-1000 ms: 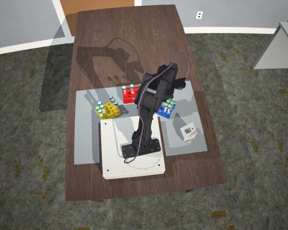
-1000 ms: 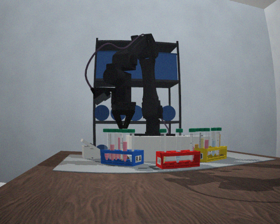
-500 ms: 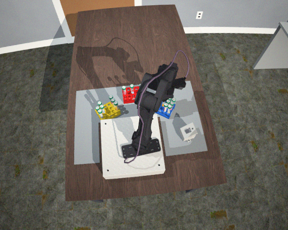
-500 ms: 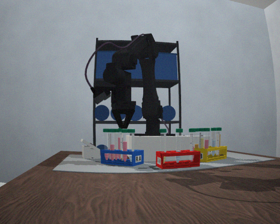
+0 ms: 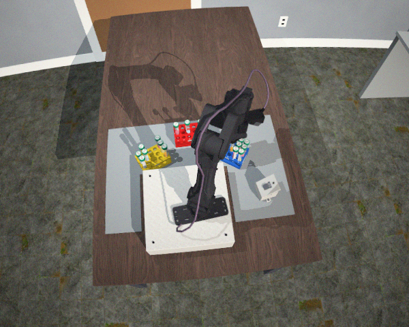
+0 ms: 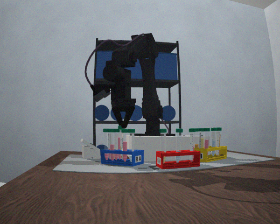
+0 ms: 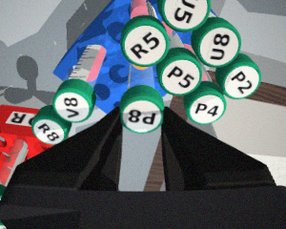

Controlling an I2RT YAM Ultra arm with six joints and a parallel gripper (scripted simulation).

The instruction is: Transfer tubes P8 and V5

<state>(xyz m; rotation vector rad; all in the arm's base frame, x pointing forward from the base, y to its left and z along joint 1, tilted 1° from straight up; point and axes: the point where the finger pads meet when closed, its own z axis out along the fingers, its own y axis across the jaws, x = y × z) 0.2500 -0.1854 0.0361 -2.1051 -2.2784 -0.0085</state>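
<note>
My gripper (image 6: 122, 127) (image 7: 141, 116) is shut on the green cap of tube P8 (image 7: 142, 117). In the exterior view that cap stands slightly above its neighbours over the blue rack RA (image 5: 233, 163) (image 6: 142, 154) (image 7: 71, 65); whether its tip is still in the well is hidden. Caps R5 (image 7: 145, 42), P5 (image 7: 179, 75), P4 (image 7: 205, 108), U8 (image 7: 218, 42), P2 (image 7: 240, 80) and V8 (image 7: 72, 102) are close around it. I cannot read a V5 cap. The yellow rack RB (image 5: 166, 162) (image 6: 223, 150) holds several tubes.
The red rack QR (image 5: 178, 143) (image 6: 196, 154) (image 7: 7, 114) stands between RA and RB with several tubes. Cap R8 (image 7: 50, 130) is near its label. A white box (image 5: 272, 193) (image 6: 88, 152) stands on the mat at the right in the top view. The arm partly covers QR and RA there.
</note>
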